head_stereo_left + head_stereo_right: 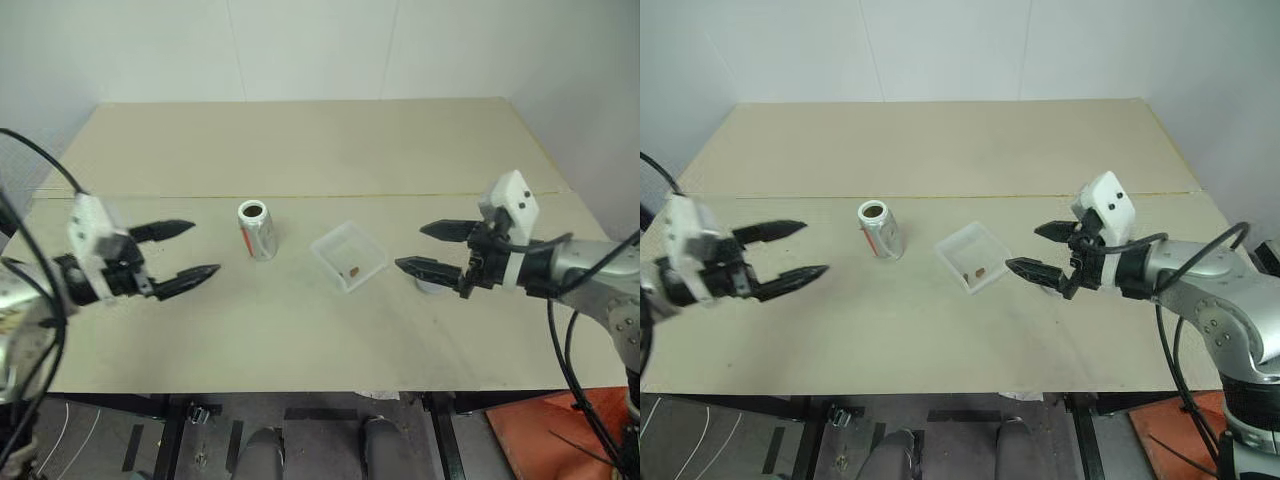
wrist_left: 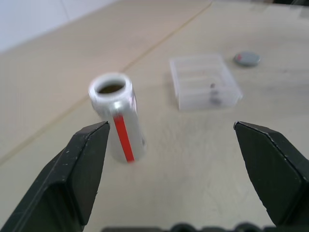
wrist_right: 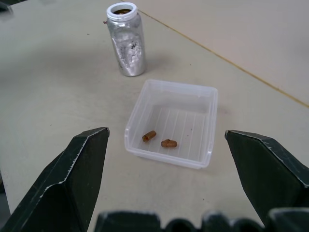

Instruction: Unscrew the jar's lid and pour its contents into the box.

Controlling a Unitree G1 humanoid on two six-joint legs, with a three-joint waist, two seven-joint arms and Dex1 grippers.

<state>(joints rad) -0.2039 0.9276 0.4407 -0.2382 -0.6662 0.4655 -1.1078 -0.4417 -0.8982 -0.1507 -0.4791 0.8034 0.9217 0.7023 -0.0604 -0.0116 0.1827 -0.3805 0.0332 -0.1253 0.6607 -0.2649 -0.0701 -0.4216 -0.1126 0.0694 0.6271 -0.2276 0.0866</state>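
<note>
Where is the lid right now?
The lid lies flat on the table, off the jar, just beyond the box on the robot's right, under the right gripper.

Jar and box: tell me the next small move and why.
Probably none on the objects; draw both arms back. The jar stands open and upright, the lid lies on the table, brown pieces sit in the box, and left gripper and right gripper are open, empty.

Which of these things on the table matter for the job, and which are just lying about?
Part of the job:
jar, standing open
lid, off, lying on the table
box
brown pieces inside the box

Just lying about:
nothing besides the table itself
</note>
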